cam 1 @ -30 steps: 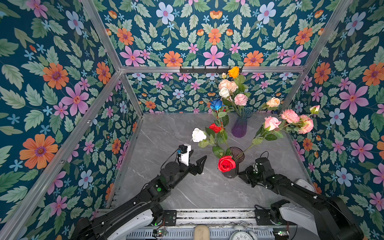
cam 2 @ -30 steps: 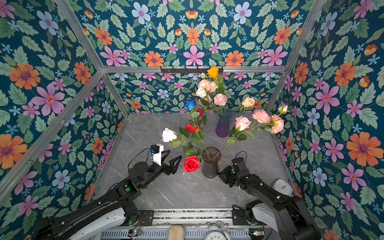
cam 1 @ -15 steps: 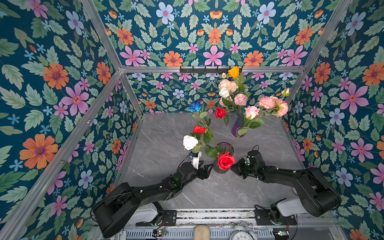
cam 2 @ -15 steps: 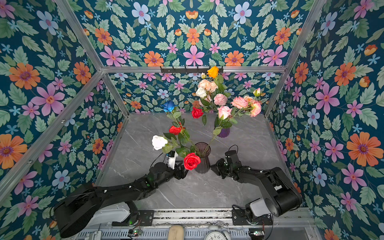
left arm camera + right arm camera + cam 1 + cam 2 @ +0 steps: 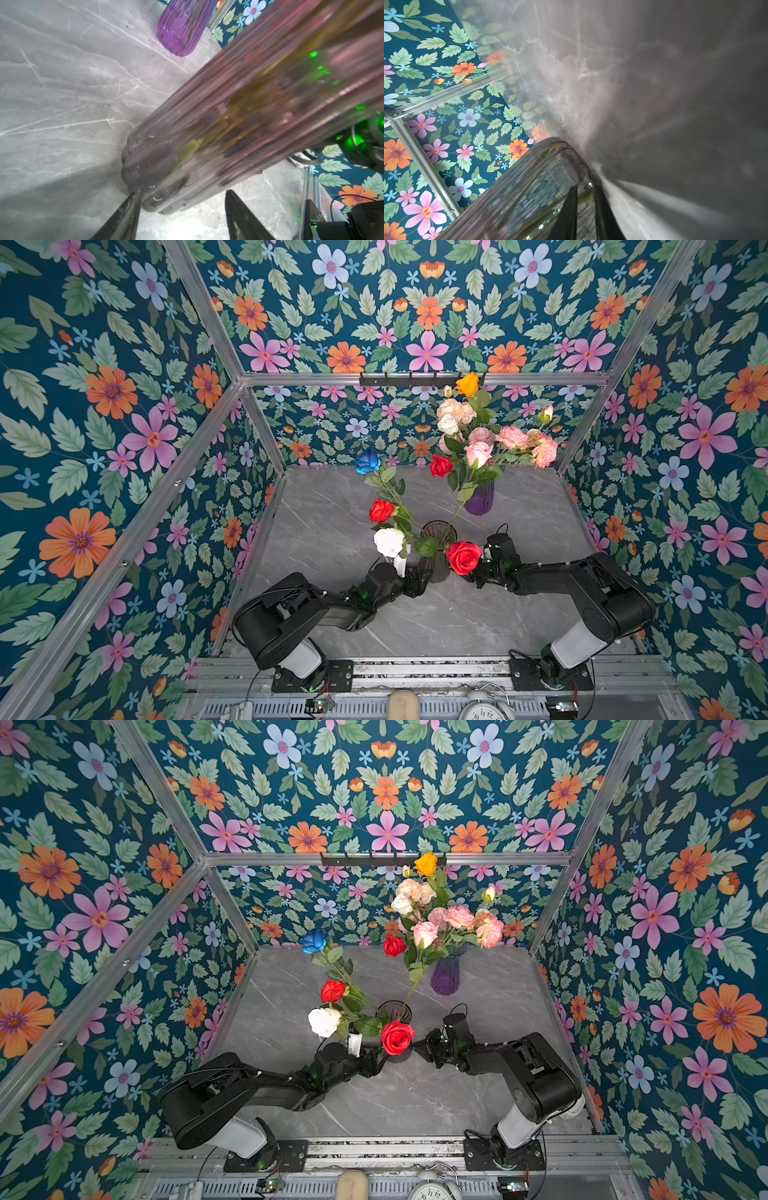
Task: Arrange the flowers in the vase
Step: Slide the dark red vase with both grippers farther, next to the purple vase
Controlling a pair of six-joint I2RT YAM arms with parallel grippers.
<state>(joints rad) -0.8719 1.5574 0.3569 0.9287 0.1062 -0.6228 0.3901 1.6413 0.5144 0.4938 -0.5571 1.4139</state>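
Left wrist: vase (image 5: 228,124) between left gripper (image 5: 181,192) jaws

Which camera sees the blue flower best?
Both top views, equally: the blue flower shows whole and unhidden there. Neither wrist view shows it; both look closely at the grey vase instead.

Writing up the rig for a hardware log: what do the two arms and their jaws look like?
The left arm and right arm are both black with bulky rounded joints, a white lowest link, thin black cables and small green lights. Their jaws are black and taper to points.
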